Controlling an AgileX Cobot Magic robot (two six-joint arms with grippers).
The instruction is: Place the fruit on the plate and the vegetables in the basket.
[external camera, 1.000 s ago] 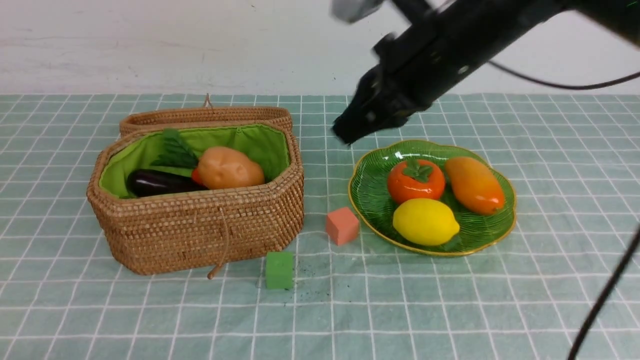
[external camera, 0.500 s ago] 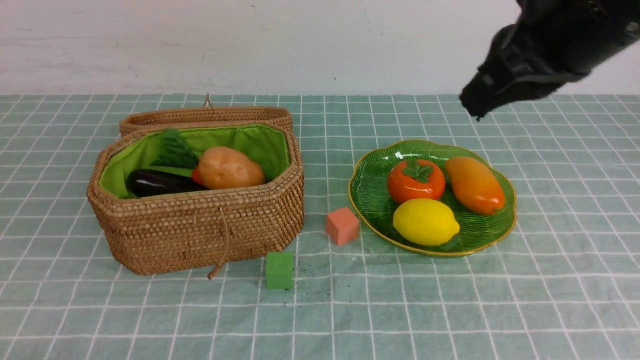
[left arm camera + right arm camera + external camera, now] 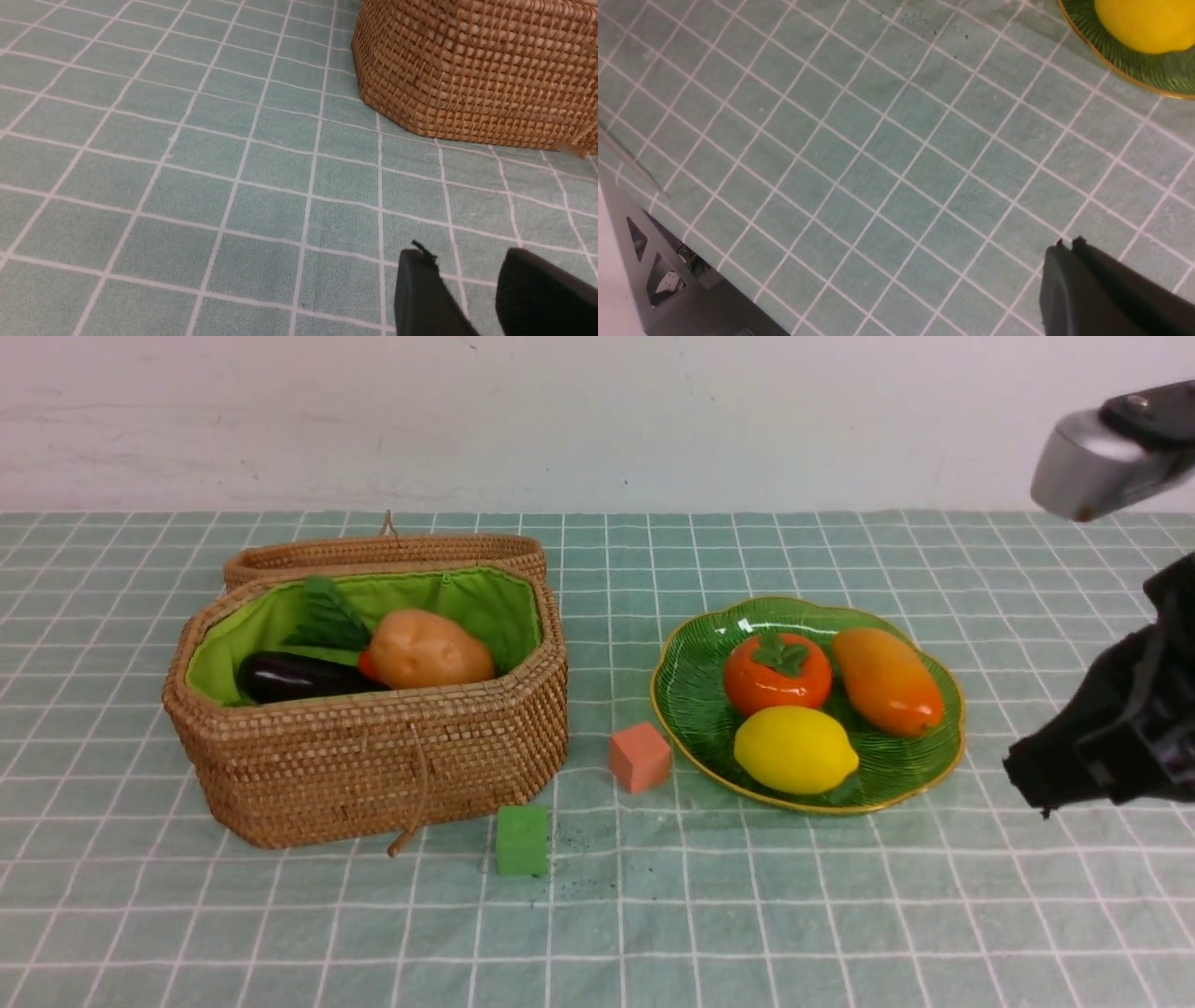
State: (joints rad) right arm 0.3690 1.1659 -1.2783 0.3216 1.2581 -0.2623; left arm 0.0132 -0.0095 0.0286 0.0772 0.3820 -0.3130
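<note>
**Fruit resting on the plate, vegetables lying in the basket**

The basket (image 3: 373, 747) is standing on the left half of the table (image 3: 840, 915), its wicker lid (image 3: 383, 553) lying folded back behind it. Inside the green lining, the dark purple eggplant (image 3: 289, 677) is lying along the front wall, the tan potato (image 3: 428, 651) is sitting just beside it on the right, and a sliver of orange carrot (image 3: 367, 665) is peeking out between them, with green leaves (image 3: 327, 616) rising behind. The radish is not showing clearly.

The plate (image 3: 691, 695) is sitting to the right of the basket, well apart from it. The lemon (image 3: 794, 749) is resting at its front, the round orange-red fruit (image 3: 777, 674) behind it, and the mango (image 3: 885, 681) lying on the right, the three crowding close together.

A salmon cube (image 3: 639, 757) is sitting just beside the plate's left rim, and a green cube (image 3: 521, 840) is standing near the basket's front corner.

The right gripper (image 3: 1036, 784) is hanging to the right of the plate, apart from it, its jaws pressed together and gripping nothing. The left gripper (image 3: 467, 280) is showing only in its wrist view, hovering over bare cloth near the basket, its jaws standing parted and holding nothing.
</note>
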